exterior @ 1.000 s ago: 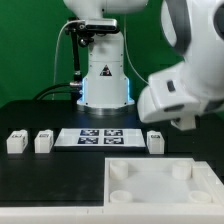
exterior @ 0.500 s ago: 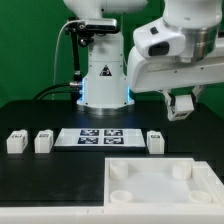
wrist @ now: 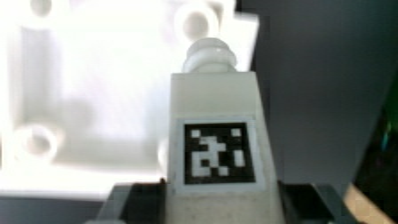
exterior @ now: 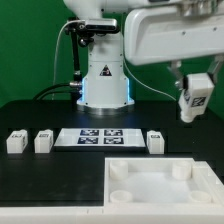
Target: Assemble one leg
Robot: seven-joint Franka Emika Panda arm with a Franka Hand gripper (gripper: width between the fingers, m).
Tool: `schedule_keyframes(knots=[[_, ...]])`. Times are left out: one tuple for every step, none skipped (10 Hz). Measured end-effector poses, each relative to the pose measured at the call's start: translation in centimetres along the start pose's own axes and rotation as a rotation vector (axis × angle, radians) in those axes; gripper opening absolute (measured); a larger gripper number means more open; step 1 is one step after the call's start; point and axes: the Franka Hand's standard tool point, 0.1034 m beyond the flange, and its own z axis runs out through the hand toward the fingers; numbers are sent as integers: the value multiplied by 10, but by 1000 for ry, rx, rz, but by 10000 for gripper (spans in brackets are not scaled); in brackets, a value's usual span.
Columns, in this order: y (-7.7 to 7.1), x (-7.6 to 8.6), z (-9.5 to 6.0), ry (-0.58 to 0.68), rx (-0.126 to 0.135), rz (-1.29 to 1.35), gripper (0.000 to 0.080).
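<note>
My gripper (exterior: 193, 100) hangs high at the exterior view's right, shut on a leg (exterior: 195, 98), a white block with a black-and-white tag. In the wrist view the held leg (wrist: 217, 130) fills the middle, its round peg end pointing away, with the dark fingers (wrist: 139, 200) at both sides of it. Three more legs stand on the black table: two at the exterior view's left (exterior: 16, 142) (exterior: 43, 142) and one (exterior: 154, 141) right of the marker board. The large white square tabletop piece (exterior: 150, 181) with round corner sockets lies in front, below the gripper; it also shows in the wrist view (wrist: 89, 90).
The marker board (exterior: 98, 137) lies flat between the legs. The robot base (exterior: 104, 75) stands behind it with a cable on its left side.
The arm has swung up and toward the exterior view's right, and the held leg has turned so that its tag now faces the exterior camera.
</note>
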Motion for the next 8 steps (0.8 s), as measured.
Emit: schedule_keyframes(knots=[[3, -3, 2, 117, -10, 1, 291], [5, -8, 5, 191, -19, 0, 291], [6, -5, 4, 264, -23, -1, 291], [7, -5, 4, 341, -27, -3, 291], [11, -7, 8, 321, -31, -13, 291], [18, 0, 12, 335, -38, -18, 291], [20, 16, 15, 348, -33, -13, 291], [21, 27, 22, 357, -29, -8, 291]])
